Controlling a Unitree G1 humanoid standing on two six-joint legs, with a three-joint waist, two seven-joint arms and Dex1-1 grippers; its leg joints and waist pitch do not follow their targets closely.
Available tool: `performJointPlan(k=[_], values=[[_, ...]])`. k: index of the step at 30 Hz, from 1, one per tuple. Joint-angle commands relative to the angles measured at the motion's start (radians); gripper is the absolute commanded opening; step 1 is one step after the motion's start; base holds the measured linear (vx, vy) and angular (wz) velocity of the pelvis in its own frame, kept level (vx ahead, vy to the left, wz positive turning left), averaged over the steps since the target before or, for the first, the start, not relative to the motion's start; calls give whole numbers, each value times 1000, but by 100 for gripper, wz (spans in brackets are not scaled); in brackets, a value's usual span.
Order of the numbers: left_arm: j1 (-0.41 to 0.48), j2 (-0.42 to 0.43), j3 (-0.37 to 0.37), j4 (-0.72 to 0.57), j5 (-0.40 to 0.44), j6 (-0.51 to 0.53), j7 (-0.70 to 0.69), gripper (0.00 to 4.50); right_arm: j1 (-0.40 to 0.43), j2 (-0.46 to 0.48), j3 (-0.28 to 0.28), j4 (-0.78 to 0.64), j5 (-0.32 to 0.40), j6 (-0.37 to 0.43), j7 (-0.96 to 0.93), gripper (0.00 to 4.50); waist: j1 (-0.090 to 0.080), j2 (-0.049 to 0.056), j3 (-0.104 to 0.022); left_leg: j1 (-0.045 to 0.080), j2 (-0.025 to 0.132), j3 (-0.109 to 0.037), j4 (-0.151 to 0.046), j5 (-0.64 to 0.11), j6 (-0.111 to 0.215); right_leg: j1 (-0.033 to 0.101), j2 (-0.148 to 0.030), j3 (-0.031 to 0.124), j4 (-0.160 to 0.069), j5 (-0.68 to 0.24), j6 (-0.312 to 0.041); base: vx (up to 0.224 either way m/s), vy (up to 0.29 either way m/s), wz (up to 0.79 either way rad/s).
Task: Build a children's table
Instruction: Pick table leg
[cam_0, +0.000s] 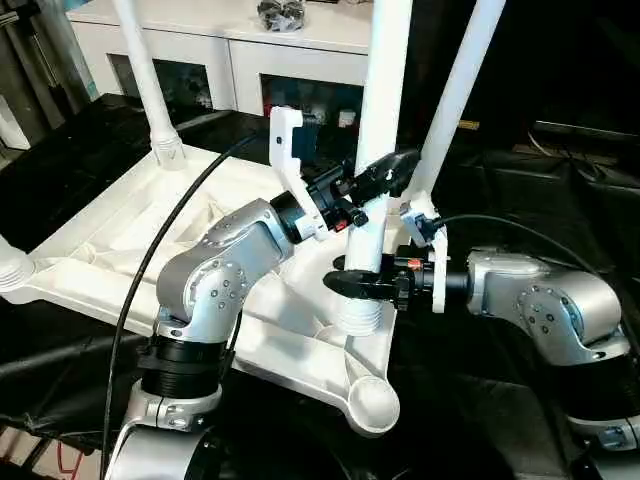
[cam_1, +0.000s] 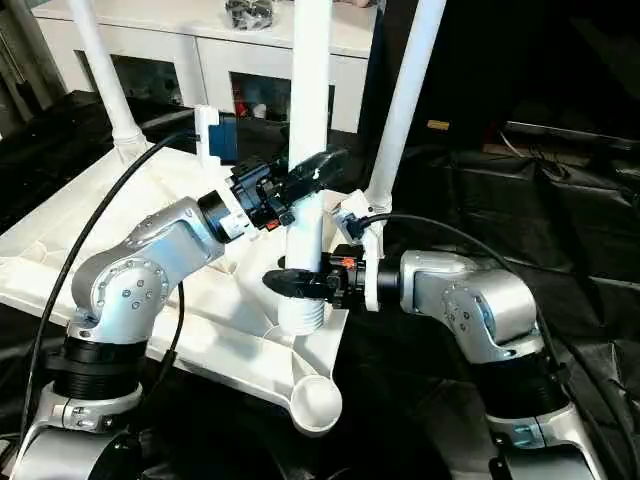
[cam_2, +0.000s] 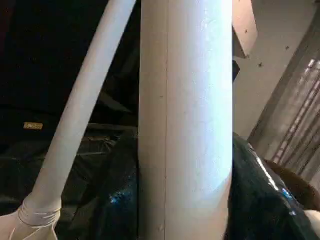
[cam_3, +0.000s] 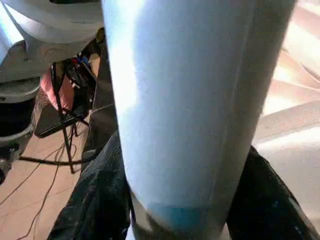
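We have the tabletop (cam_0: 120, 235) lying upside down on the black-draped bench (cam_0: 520, 190), ribbed underside up, with legs already standing in the two far corner sockets — one at the far left (cam_0: 140, 70), one at the far right (cam_0: 455, 95). A stub of another leg (cam_0: 12, 268) shows at the left edge. The leg in hand (cam_0: 380, 120) stands upright with its threaded foot free in the air above the tabletop, just beside an empty near corner socket (cam_0: 375, 400).

Both pincers are at this leg. Our left pincer (cam_0: 385, 178) is opening at the tube higher up, its black fingers (cam_0: 395, 165) letting go of the shaft; our right pincer (cam_0: 350, 280) is clamped around it lower down, just above the threaded collar. The left is about half open; the right has its width set by the tube itself.

We judge the step to be seating this leg. To do it well, we keep the tube plumb in the lower grip so the thread does not cross, let the upper pincer come clear before the lower one does the turning or pressing, and keep the load straight down into the socket — a sideways push could tip the tabletop or pop the foot out. We cannot tell from here how deep the thread will sit
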Motion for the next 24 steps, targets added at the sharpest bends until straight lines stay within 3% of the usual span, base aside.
performJointPlan(k=[1, 5, 7, 11, 12, 13, 14, 15, 16, 17, 19, 20, 21, 22, 23, 24], values=[[-5, -6, 14, -31, -23, -12, 4, 253, 15, 6, -21, -8, 10, -11, -9, 193, 1, 3, -73, 19, 44, -14, -61, -82, -6, 50, -69, 31, -62, 5, -228, 0, 0, 0], [4, -23, 21, -34, 21, -108, 14, 292, 28, 35, -46, -18, 17, -38, -34, 191, 0, 2, -72, 19, 45, -15, -63, -91, -6, 51, -70, 31, -65, 10, -228, 0, 0, 0], [24, -73, 74, -44, -70, -120, -8, 292, 39, 83, -83, -26, 31, -81, -68, 191, 0, 5, -72, 17, 45, -14, -63, -97, -15, 49, -72, 32, -63, 6, -233, 0, 0, 0], [50, -102, 115, -51, -108, -139, 3, 292, 47, 137, -117, -34, 34, -139, -110, 191, -2, 15, -71, 20, 45, -15, -65, -127, -20, 47, -68, 30, -66, -13, -229, 0, 0, 0], [55, -106, 132, -55, -119, -145, 12, 292, 47, 151, -125, -34, 28, -152, -129, 191, -3, 26, -70, 19, 44, -17, -65, -132, -26, 46, -68, 31, -66, -19, -226, 0, 0, 0], [56, -106, 134, -55, -120, -147, 13, 292, 47, 153, -126, -33, 27, -154, -132, 191, -3, 26, -70, 19, 44, -17, -65, -132, -26, 46, -68, 31, -66, -19, -226, 0, 0, 0], [61, -104, 154, -60, -133, -164, 22, 292, 46, 170, -134, -31, 10, -175, -164, 191, -6, 25, -71, 20, 42, -17, -67, -151, -31, 47, -66, 30, -71, -46, -215, 0, 0, 0], [67, -99, 173, -72, -142, -176, 34, 292, 49, 171, -135, -35, -13, -191, -188, 191, -6, 32, -70, 20, 42, -18, -66, -153, -34, 46, -66, 30, -72, -51, -210, 0, 0, 0], [75, -94, 194, -90, -150, -186, 48, 292, 57, 166, -131, -37, -51, -220, -215, 191, -9, 27, -70, 20, 42, -17, -68, -159, -40, 46, -65, 30, -73, -59, -205, 0, 0, 0], [87, -79, 223, -112, -160, -186, 63, 292, 70, 162, -128, -42, -84, -242, -240, 191, -7, 30, -71, 20, 42, -18, -67, -154, -45, 47, -65, 30, -71, -56, -202, 0, 0, 0], [105, -32, 249, -135, -148, -179, 60, 292, 82, 154, -111, -45, -145, -271, -287, 191, -10, 23, -71, 18, 41, -16, -68, -136, -47, 48, -62, 29, -71, -38, -189, 0, 0, 0], [130, 9, 242, -149, -128, -161, 37, 292, 96, 146, -98, -46, -170, -294, -295, 191, -11, 8, -71, 18, 39, -15, -69, -128, -42, 48, -60, 29, -72, -47, -179, 0, 0, 0], [139, 22, 238, -153, -120, -155, 31, 292, 101, 143, -95, -47, -178, -300, -298, 191, -11, 21, -70, 19, 40, -16, -70, -131, -41, 44, -62, 30, -70, -69, -167, 0, 0, 0], [163, 62, 222, -163, -91, -143, 9, 292, 112, 136, -86, -48, -199, -316, -307, 191, -12, 24, -69, 19, 40, -17, -71, -136, -44, 42, -62, 29, -71, -84, -157, 0, 0, 0], [206, 142, 174, -174, -13, -138, -39, 292, 125, 130, -76, -43, -233, -335, -334, 191, -16, 2, -68, 19, 43, -14, -74, -139, -37, 42, -61, 30, -78, -100, -147, 0, 0, 0], [247, 219, 125, -184, 52, -134, -86, 292, 135, 132, -76, -40, -253, -343, -363, 191, -17, 14, -67, 19, 41, -16, -77, -133, -36, 38, -61, 31, -73, -126, -130, 0, 0, 0]])
